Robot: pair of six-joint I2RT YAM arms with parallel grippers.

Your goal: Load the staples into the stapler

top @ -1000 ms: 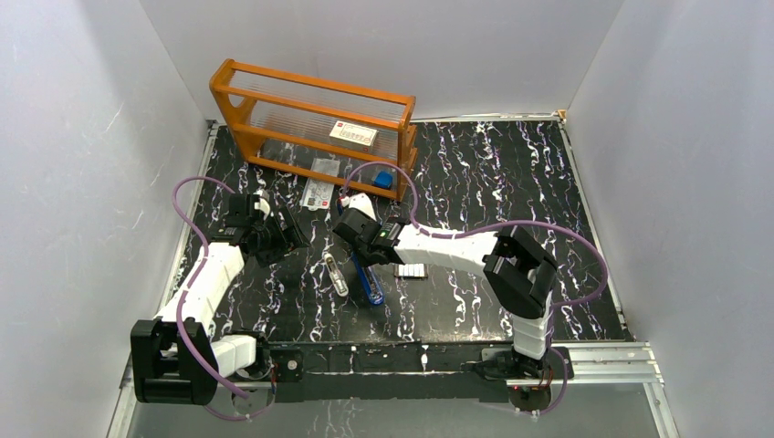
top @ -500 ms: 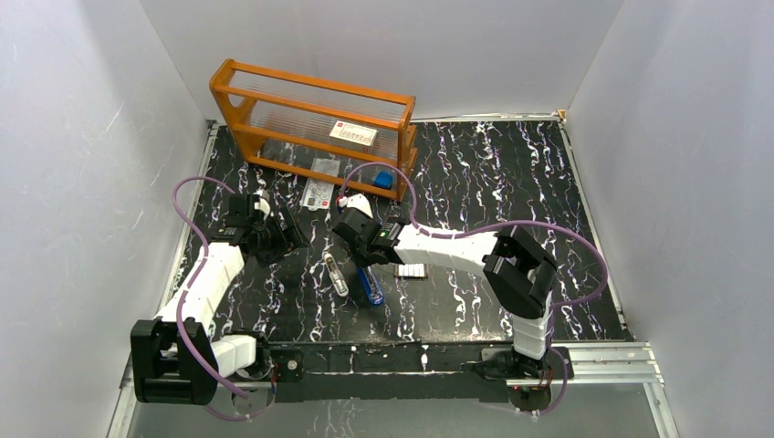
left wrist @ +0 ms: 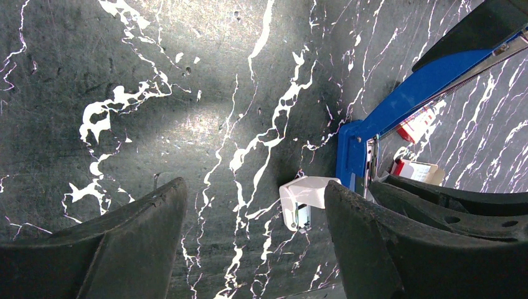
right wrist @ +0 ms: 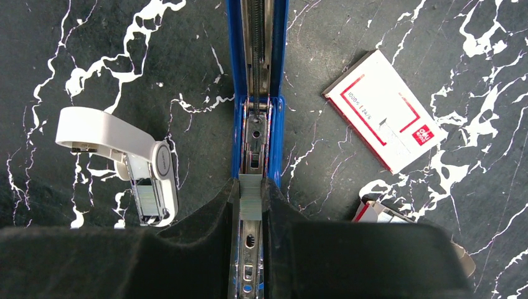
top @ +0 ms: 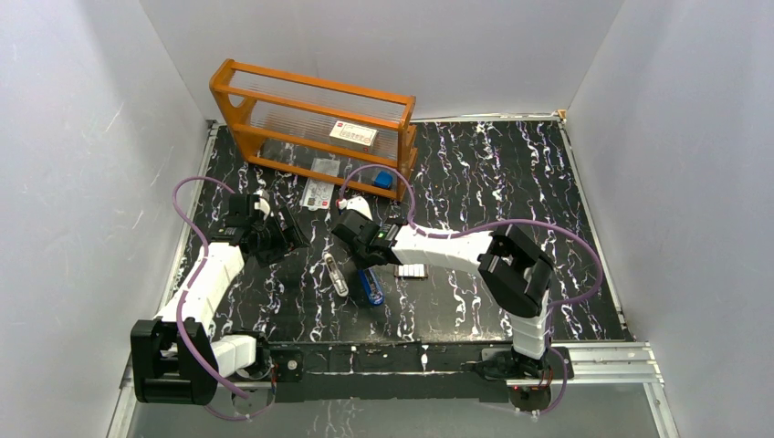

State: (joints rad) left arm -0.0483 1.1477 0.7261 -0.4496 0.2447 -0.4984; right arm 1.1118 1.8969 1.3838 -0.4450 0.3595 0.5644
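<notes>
The blue stapler [top: 371, 287] lies open on the black marbled table, its metal channel [right wrist: 256, 93] facing up. My right gripper [right wrist: 251, 205] is shut on a short grey staple strip [right wrist: 251, 194] and holds it in line over the channel; it also shows in the top view [top: 360, 239]. More staples [top: 411, 270] lie side by side in a small tray right of the stapler. The red-and-white staple box [right wrist: 385, 118] lies right of the stapler. My left gripper [left wrist: 255, 243] is open and empty, low over bare table left of the stapler [left wrist: 398, 103].
A small white-and-silver device [right wrist: 118, 156] lies just left of the stapler, also in the top view [top: 336, 274] and the left wrist view [left wrist: 305, 199]. An orange rack [top: 315, 119] with a white label card [top: 352, 134] stands at the back left. A blue object [top: 383, 180] sits by its base.
The right arm's elbow has shifted slightly left while its gripper stays over the stapler. The left arm has not moved.
</notes>
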